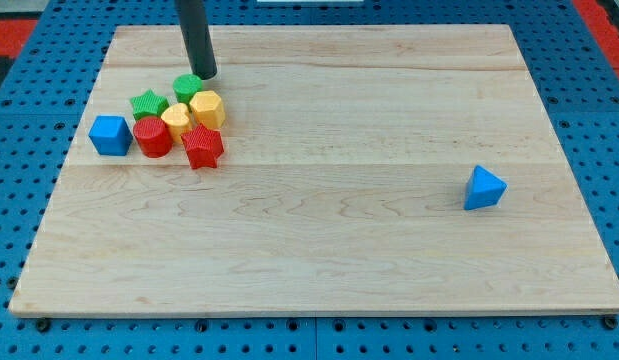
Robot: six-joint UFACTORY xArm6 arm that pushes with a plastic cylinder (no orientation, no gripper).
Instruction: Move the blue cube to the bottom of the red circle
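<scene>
Pale wooden board (339,250) on blue perforated table (19,200), evenly lit

The dark rod (196,35) comes down from the view's top edge, left of centre, leaning slightly so that its lower end sits a little further to the view's right than its upper part. It is straight, smooth and cylindrical, with a faint sheen along one side. My tip (207,75) rests at table height near the view's upper left. No more of the arm shows above the rod.
</scene>
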